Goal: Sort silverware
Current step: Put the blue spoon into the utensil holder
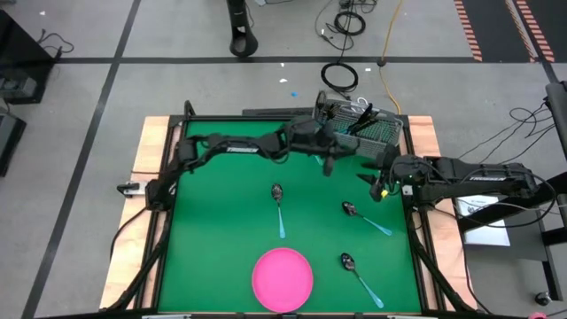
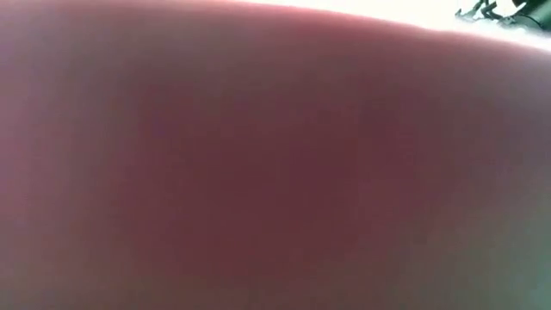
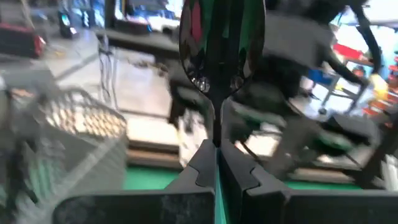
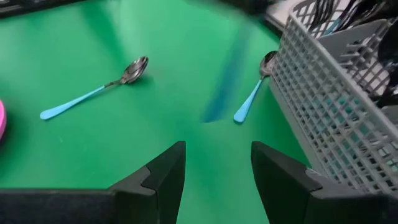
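My left gripper [image 1: 329,160] reaches across the far side of the green mat beside the grey mesh basket [image 1: 359,124]. It is shut on a spoon whose shiny bowl [image 3: 221,43] sticks out past the fingertips in the left wrist view. My right gripper [image 1: 373,182] is open over the mat's right side [image 4: 217,168] and touches nothing. Four spoons with light-blue handles lie flat on the mat: one in the middle [image 1: 279,209], one right of it [image 1: 364,218], one near the front [image 1: 359,276], one beside the basket. More utensils stand in the basket [image 4: 339,93]. My left gripper [image 3: 217,155] pinches the spoon's thin neck [image 3: 217,127] just below the bowl, between its two fingers. The bowl points on past the fingertips. The spoon is lifted clear of the mat. A blurred blue streak [image 4: 221,93] in the right wrist view looks like its handle.
A round pink plate [image 1: 283,276] sits at the mat's near edge and blocks nearly the whole low view [image 2: 258,172]. The basket's mesh wall [image 4: 311,118] stands close beside my right gripper. Bare green mat [image 1: 221,204] lies on the left half. Cables lie on the floor beyond the table.
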Tool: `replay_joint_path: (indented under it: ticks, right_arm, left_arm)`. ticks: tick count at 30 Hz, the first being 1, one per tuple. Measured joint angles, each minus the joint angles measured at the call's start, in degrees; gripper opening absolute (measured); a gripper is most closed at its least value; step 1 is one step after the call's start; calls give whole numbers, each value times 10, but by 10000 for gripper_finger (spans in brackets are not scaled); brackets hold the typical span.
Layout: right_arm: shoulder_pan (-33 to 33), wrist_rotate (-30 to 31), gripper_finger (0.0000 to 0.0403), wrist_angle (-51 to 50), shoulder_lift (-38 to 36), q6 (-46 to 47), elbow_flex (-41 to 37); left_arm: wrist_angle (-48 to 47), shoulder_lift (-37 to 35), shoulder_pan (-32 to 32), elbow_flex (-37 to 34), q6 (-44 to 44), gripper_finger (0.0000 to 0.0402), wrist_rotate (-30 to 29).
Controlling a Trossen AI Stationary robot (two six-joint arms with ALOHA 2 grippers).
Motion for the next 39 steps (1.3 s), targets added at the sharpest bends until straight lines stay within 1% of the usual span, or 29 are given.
replay_joint_path:
  ticks: [2,8,12,16,22,26,29,31,33,35,39]
  right_arm:
    - [0,-2,171,-4,0,0,0]
    - [0,-15,171,-6,0,-13,0]
    - [0,-15,171,-6,-3,-17,0]
    - [0,-15,171,-6,-3,-17,0]
    - [0,-15,171,-6,-3,-16,0]
    - [0,-15,171,-6,-3,-16,0]
    - [0,-15,171,-6,-3,-16,0]
    - [0,-15,171,-6,-3,-15,0]
    - [0,-14,171,-6,-3,-15,0]
    - [0,-13,171,-6,-3,-14,0]
    - [0,-13,171,-6,-3,-3,0]
  left_arm:
    - [-6,22,8,39,3,0,-11]
    - [-5,86,25,113,16,0,-21]
    - [-1,130,25,168,67,0,-72]
    - [2,172,26,214,74,0,-89]
    - [29,188,28,240,81,0,-99]
    - [38,188,29,257,117,0,-117]
    - [44,186,29,261,160,0,-150]
    - [35,187,29,260,186,0,-162]
    - [29,189,30,260,204,0,-164]
    - [44,194,31,260,217,0,-166]
    - [50,202,33,260,219,0,-167]
